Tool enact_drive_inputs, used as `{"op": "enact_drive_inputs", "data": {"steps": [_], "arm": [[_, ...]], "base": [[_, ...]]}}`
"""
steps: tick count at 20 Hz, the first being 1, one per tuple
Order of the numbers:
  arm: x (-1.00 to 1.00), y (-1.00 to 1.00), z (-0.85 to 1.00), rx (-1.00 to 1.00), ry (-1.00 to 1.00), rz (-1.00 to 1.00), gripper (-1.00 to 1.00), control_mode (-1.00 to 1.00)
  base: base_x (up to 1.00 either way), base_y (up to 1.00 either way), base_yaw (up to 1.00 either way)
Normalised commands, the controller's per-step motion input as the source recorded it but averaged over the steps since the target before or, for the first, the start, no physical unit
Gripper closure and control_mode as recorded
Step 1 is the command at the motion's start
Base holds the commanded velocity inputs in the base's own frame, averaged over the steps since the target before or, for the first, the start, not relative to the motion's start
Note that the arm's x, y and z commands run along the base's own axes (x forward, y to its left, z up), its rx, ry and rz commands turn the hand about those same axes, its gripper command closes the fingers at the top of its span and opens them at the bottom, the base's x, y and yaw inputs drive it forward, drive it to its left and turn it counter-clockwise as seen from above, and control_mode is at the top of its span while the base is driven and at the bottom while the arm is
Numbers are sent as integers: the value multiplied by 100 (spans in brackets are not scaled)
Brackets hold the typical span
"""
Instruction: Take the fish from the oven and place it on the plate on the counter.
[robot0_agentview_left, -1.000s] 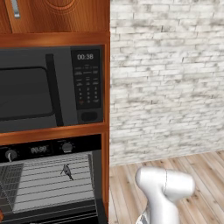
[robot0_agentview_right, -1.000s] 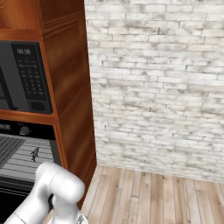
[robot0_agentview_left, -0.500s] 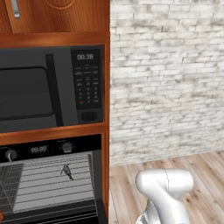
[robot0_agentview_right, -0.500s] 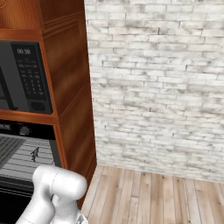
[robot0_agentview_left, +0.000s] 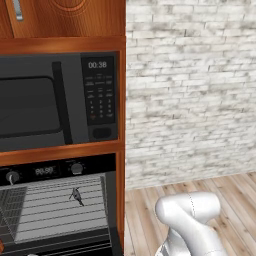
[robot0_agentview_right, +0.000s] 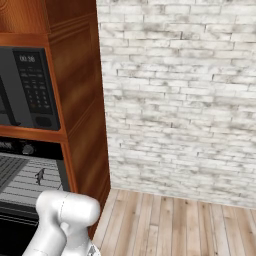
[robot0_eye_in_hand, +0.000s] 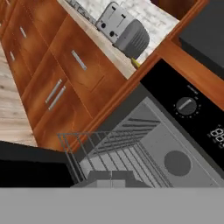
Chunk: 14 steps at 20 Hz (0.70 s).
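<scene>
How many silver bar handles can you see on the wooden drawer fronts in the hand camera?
6: one on the drawer below the toaster, a close pair lower down, and three toward the far end. More may lie beyond the frame.

The microwave (robot0_agentview_left: 60, 100) carries a small display at the top of its keypad panel, and in the left base view it reads "00:38" in pale digits. In the right base view the same display (robot0_agentview_right: 28, 58) shows four digits that look like "00:38", though they are blurrier there. The keypad buttons below it bear marks too small to read.

The oven (robot0_agentview_left: 55, 200) has a small display (robot0_agentview_left: 44, 171) on its control strip between the two knobs; the digits look like "80:99" or similar but cannot be read with certainty. In the hand view that display (robot0_eye_in_hand: 217, 134) shows at the right edge, with its pale digits cut off and unreadable.
</scene>
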Motion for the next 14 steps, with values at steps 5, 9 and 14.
{"op": "enact_drive_inputs", "data": {"steps": [5, 9, 14], "arm": [[17, -3, 41, 12, 4, -15, -100, -100], [33, -8, 20, 10, 14, -21, -100, -100], [45, -61, 9, 18, 21, -24, -100, -100]], "base": [[0, 0, 0], [0, 0, 0], [0, 0, 0]]}}
